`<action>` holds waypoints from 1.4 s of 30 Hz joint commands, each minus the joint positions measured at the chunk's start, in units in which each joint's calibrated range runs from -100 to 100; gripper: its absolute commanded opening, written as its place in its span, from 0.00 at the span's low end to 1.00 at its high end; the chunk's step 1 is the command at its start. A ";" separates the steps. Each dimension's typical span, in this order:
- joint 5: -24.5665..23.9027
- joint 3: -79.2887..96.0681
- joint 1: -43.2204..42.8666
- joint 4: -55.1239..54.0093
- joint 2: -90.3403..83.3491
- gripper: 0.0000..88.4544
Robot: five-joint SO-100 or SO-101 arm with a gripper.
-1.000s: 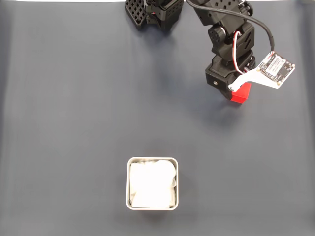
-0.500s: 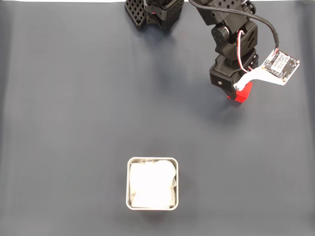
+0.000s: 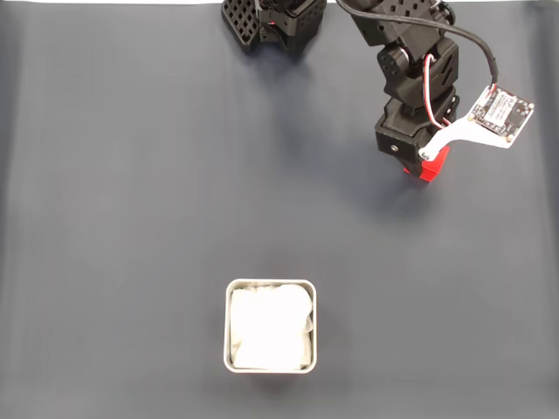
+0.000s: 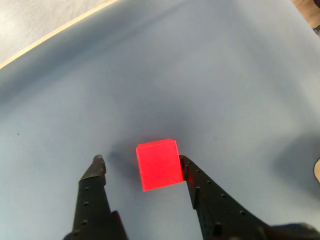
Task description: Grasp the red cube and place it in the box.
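Fixed view: arm over red cube at upper right of dark mat, box well apart, lower centre; wrist view: gripper spread wide, cube between fingers, touching the right one.

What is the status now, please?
Gripper open, straddling the red cube; one finger touching it. Cube on the mat, not lifted. Box unobstructed.

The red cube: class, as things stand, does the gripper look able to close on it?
Probably yes. In the wrist view the red cube sits between the open fingers of the gripper, against the right one, with a gap to the left one; nothing lies between.
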 commanded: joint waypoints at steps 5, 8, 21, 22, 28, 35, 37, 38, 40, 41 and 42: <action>0.98 -2.27 -0.32 -0.42 -0.62 0.22; 1.17 -2.18 -0.17 -0.42 -0.79 0.19; 1.32 -2.18 -0.03 -0.25 -1.48 0.07; 1.22 -2.27 -0.03 -0.25 -1.48 0.07; 0.98 -2.36 -0.03 -0.25 -1.66 0.06; -0.05 -5.28 1.96 0.48 -2.52 0.05; -0.39 -6.65 2.74 1.47 -2.78 0.05; -0.54 -7.10 3.17 1.63 -3.04 0.05; -0.73 -8.02 4.02 2.20 -3.56 0.04; -0.83 -8.65 4.51 2.78 -3.82 0.04; -1.12 -9.75 5.01 3.84 -3.82 0.04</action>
